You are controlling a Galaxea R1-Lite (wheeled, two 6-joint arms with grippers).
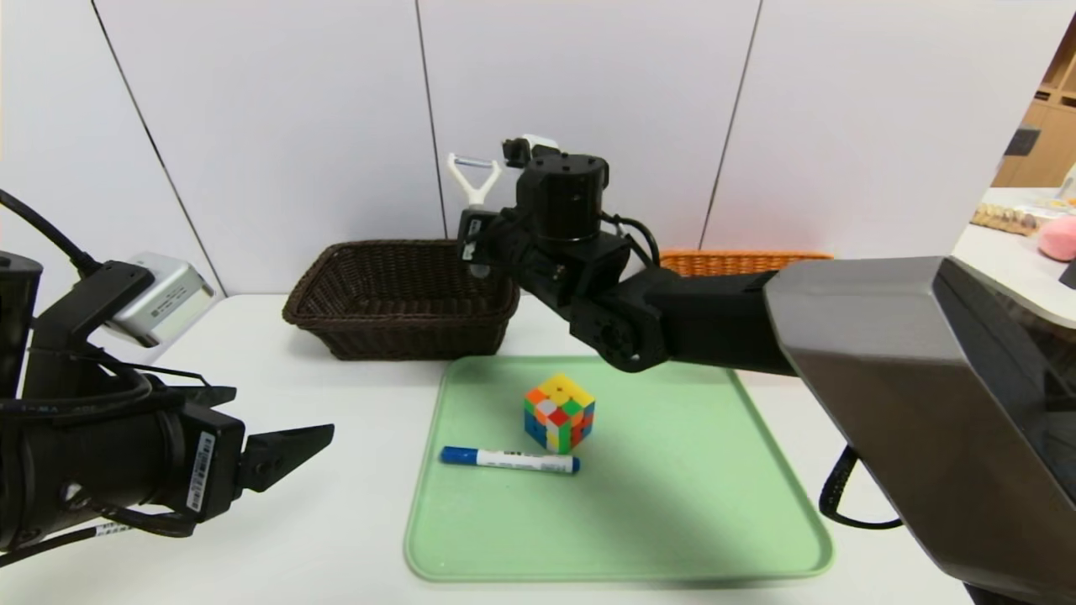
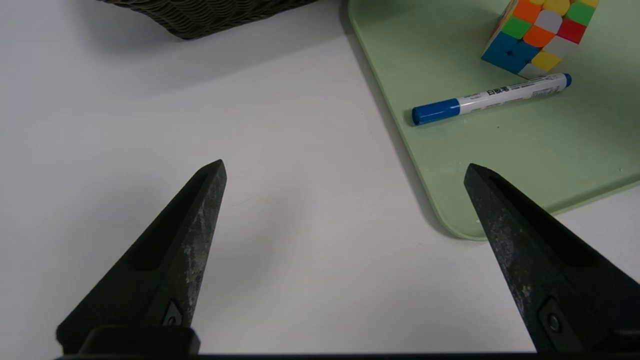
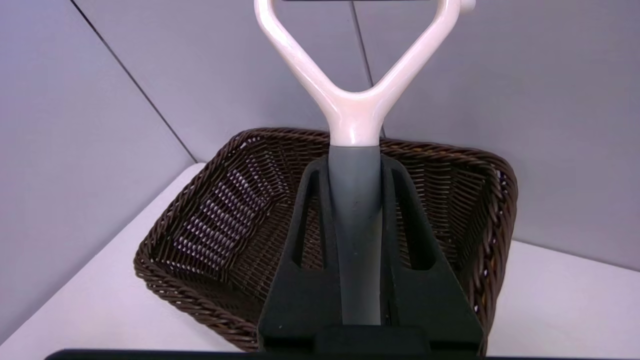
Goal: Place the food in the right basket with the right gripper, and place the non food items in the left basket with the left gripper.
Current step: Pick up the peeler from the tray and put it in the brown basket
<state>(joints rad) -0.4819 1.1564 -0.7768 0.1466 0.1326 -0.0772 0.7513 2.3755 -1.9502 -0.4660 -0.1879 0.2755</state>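
- Clenched around the grey handle of the peeler [image 3: 355,215] with the right gripper [image 3: 356,162], white head beyond the fingertips
- Placed below those fingers, the dark basket [image 1: 403,321]
- Spread wide and released at the left gripper [image 2: 345,162]
- Lying beyond the left fingers on the green tray [image 1: 672,504], marker [image 1: 521,460] and cube [image 1: 559,414]

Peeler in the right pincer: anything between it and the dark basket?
Nothing visible stands in the way. The right pincer is closed on the peeler's grey handle, and the right wrist view shows the dark basket open behind it, with nothing between.
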